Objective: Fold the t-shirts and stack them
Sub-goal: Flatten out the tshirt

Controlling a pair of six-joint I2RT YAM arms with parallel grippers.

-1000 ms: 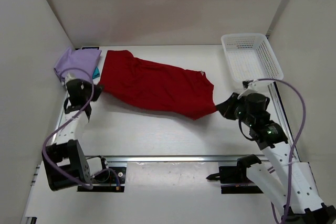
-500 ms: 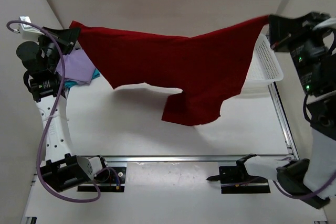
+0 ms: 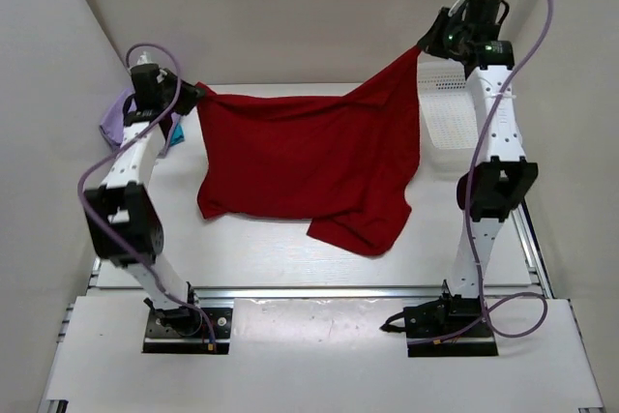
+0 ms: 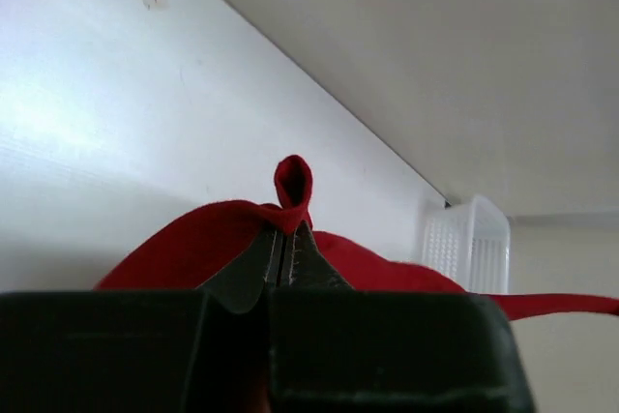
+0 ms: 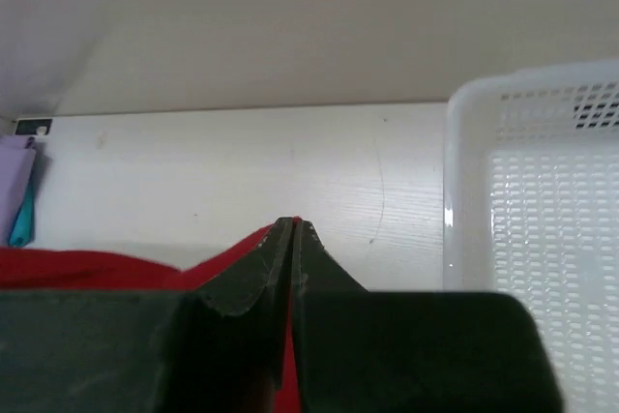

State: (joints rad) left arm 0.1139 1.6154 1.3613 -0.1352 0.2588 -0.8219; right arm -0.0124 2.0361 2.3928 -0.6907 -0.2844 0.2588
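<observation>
The deep red t-shirt (image 3: 309, 162) hangs spread between both grippers over the middle of the table, and its lower part drapes down onto the tabletop. My left gripper (image 3: 193, 96) is shut on its upper left corner. In the left wrist view a small red fold (image 4: 293, 181) pokes out past the closed tips of the left gripper (image 4: 287, 229). My right gripper (image 3: 426, 45) is shut on the upper right corner, held higher. In the right wrist view red cloth (image 5: 97, 268) runs between the closed tips of the right gripper (image 5: 293, 224). The lavender t-shirt (image 3: 116, 118) lies at the back left with the teal t-shirt (image 3: 177, 134) peeking out beneath it.
A white mesh basket (image 3: 455, 113) stands at the back right, just right of the raised shirt corner, and shows in the wrist views too (image 5: 542, 191) (image 4: 464, 244). White walls close in the back and both sides. An aluminium rail (image 3: 319, 292) runs along the near edge.
A second ago the red t-shirt lay on the table. Both grippers lifted it high and stretched it wide, then moved back and inward, so its lower part now drapes on the table.
</observation>
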